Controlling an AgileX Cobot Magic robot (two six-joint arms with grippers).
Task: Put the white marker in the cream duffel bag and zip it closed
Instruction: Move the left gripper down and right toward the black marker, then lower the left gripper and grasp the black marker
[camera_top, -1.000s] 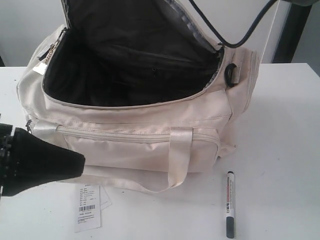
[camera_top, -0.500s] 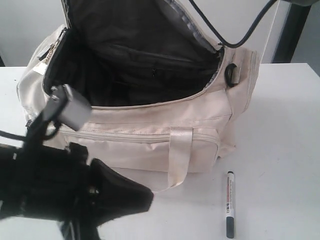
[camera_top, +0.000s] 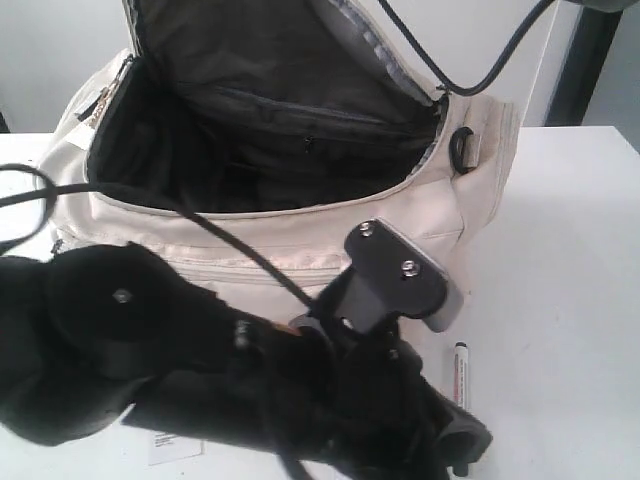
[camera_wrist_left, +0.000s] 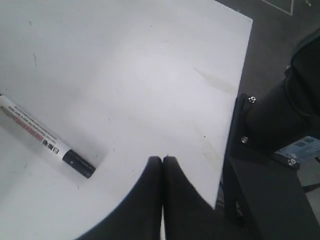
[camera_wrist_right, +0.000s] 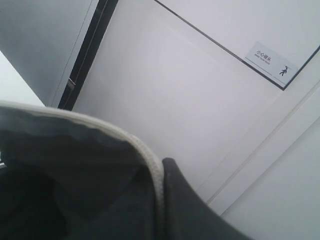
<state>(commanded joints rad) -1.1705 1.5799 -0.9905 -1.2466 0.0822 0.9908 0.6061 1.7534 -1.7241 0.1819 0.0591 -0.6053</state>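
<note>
The cream duffel bag (camera_top: 440, 215) stands open on the table, its black lining showing and its lid flap lifted. My right gripper (camera_wrist_right: 161, 162) is shut on the flap's cream zip edge (camera_wrist_right: 145, 150); in the exterior view it is out of frame. The white marker (camera_top: 461, 372) lies on the table in front of the bag's right end, its lower end hidden behind my left arm (camera_top: 250, 380). In the left wrist view the marker (camera_wrist_left: 47, 144) lies flat a short way from my left gripper (camera_wrist_left: 162, 159), which is shut and holds nothing.
A white barcode tag (camera_top: 175, 447) peeks out under the left arm. A black cable (camera_top: 470, 80) hangs over the bag's right end. The white table (camera_top: 570, 250) ends at an edge (camera_wrist_left: 240, 75) close to the left gripper, with a black robot base (camera_wrist_left: 270, 150) beyond.
My left arm has swept from the left edge across the front of the bag to the marker, now covering the front pocket, most of the tag and the marker's lower end.
</note>
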